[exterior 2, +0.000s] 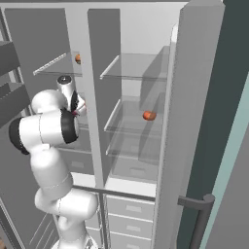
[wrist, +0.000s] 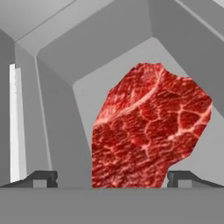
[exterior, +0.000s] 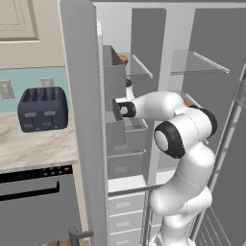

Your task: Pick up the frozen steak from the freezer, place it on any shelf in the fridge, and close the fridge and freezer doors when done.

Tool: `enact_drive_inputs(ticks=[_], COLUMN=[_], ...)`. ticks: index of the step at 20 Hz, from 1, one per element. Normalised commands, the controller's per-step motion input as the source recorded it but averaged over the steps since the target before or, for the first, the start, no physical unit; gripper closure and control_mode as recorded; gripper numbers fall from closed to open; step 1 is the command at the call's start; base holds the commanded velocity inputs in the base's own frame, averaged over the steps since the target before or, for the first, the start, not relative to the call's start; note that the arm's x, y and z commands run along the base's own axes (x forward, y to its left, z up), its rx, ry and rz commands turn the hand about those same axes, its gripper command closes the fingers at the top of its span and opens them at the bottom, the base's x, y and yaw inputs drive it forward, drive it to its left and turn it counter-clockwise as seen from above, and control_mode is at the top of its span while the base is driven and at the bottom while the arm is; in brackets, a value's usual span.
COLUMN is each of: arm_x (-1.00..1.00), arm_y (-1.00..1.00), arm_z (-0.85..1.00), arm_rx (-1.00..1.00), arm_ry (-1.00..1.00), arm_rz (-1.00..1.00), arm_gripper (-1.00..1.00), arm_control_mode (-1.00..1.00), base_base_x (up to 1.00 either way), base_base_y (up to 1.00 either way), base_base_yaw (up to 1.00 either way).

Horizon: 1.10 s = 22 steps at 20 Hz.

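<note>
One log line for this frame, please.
phase: reaching into freezer | gripper: open, fingertips either side of frozen steak | steak: not gripped | doors: open

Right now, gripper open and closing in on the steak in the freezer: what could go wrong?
1. The frozen steak sits off-centre between the open gripper's tips, nearer one of them. Closing now may nudge it aside or catch just an edge.
2. It is an irregular lump, so the grip could slip on lift.
3. The arm reaches into one of the grey freezer door bins; pulling out could clip it.
</note>
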Motion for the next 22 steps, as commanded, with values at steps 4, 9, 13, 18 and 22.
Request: enact_drive_inputs(ticks=[4, 9, 13, 18, 22], arm_x=[0.34, 0.13, 0.0, 0.0, 0.0], arm_y=[0.03, 0.04, 0.04, 0.01, 0.0], arm_z=[-0.27, -0.51, -0.65, -0.73, -0.64], arm_rx=[-0.08, -0.11, -0.12, -0.11, -0.02], arm_ry=[0.01, 0.1, 0.1, 0.06, 0.0], arm_rz=[0.0, 0.0, 0.0, 0.0, 0.0], arm_gripper=[-1.0, -1.0, -1.0, 1.0, 1.0], arm_control_mode=[-1.0, -1.0, -1.0, -1.0, -1.0], base_base_x=[0.0, 0.0, 0.0, 0.0, 0.0], base_base_y=[0.0, 0.0, 0.0, 0.0, 0.0], base_base_yaw=[0.0, 0.0, 0.0, 0.0, 0.0])
